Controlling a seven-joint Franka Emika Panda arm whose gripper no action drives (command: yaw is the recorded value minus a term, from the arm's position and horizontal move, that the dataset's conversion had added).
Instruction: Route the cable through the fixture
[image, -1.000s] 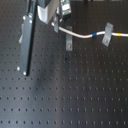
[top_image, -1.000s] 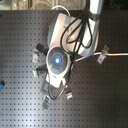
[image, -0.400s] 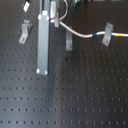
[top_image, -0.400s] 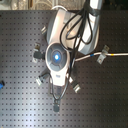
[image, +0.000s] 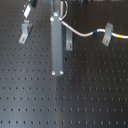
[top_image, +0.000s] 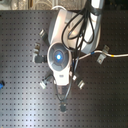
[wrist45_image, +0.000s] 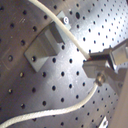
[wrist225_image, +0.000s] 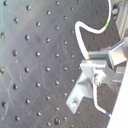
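Lower half of the first exterior view: black perforated metal tabletop (image: 75, 100), bare hole grid.

Mid frame: tall grey metal finger of the pincer (image: 57, 74) standing upright, its tip raised above the tabletop. In the first wrist view the pincer's metal tips (wrist45_image: 100, 70) are closed narrow on the thin white flexible cable (wrist45_image: 80, 50); the second wrist view shows the same pinch (wrist225_image: 97, 75).

Small grey metal clip fixtures, first exterior view: three counted. One in the upper left (image: 25, 32), one just right of the finger (image: 69, 42), one in the upper right (image: 106, 35).

Cable in the first exterior view (image: 85, 34): runs from the top centre behind the finger, curves right across the upper frame to the upper-right fixture, then leaves at the right edge. A blue band sits just before that fixture, a yellow one just beyond it.

Second exterior view: white arm body with a glowing blue light (top_image: 59, 56) at centre, black hoses (top_image: 82, 30) looped above. Cable (top_image: 117, 54) at right edge.
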